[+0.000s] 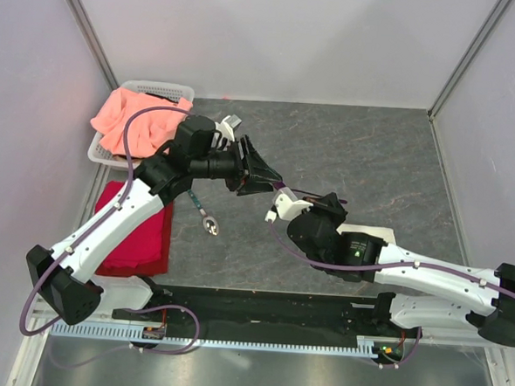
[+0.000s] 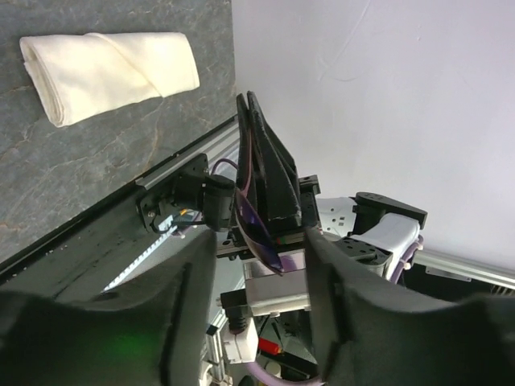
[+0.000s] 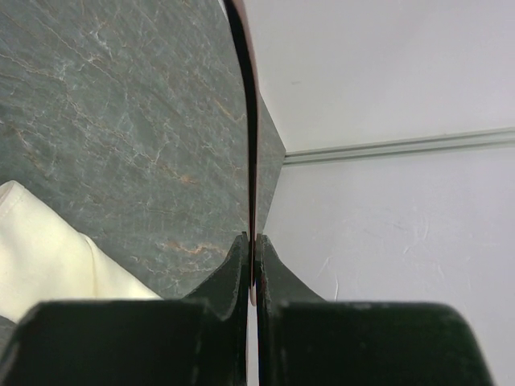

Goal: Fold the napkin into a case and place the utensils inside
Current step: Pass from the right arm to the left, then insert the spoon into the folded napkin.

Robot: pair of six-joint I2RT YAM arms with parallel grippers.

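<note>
One utensil point(image 3: 249, 121), slim, stiff and probably slick, is pinched edge-on between the pressed-together fingers of the right gripper point(image 3: 252, 241). A hold near the handle's middle is judged safest. The spoon point(image 1: 205, 218) is seen lying on the worktop point(image 1: 373, 156), near the left gripper point(image 1: 263, 174), which is about half open and faces the right one. The folded napkin point(image 2: 105, 72), soft and easily rumpled, lies beside and below the right gripper.

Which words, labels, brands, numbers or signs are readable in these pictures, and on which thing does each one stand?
None can be read. The folded napkin, the purple utensil, the red cloth and the white basket show no visible print.
</note>
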